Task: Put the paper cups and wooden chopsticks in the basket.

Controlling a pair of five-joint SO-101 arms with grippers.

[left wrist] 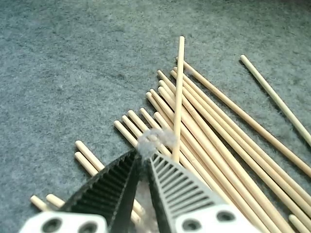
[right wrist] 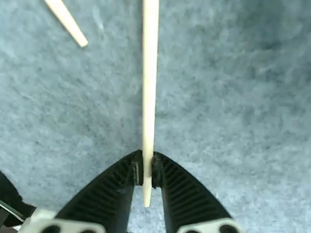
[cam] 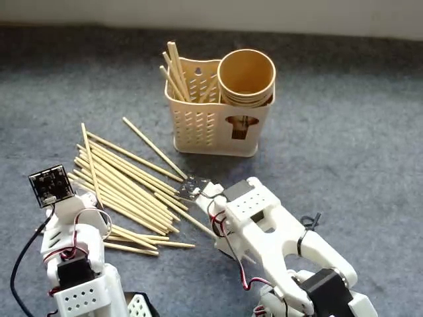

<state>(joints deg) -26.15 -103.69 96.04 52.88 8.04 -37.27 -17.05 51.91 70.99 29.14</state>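
Left end effector (left wrist: pixel 146 153) hangs low, jaws closed together; right end effector (right wrist: pixel 147 167), extended forward, pinches one chopstick (right wrist: pixel 150 73).

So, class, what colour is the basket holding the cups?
The basket is cream, pierced with small slots; clearest in the high view.

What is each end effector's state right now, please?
Left end effector: closed, nothing clearly between its jaws.
Right end effector: closed on a chopstick.
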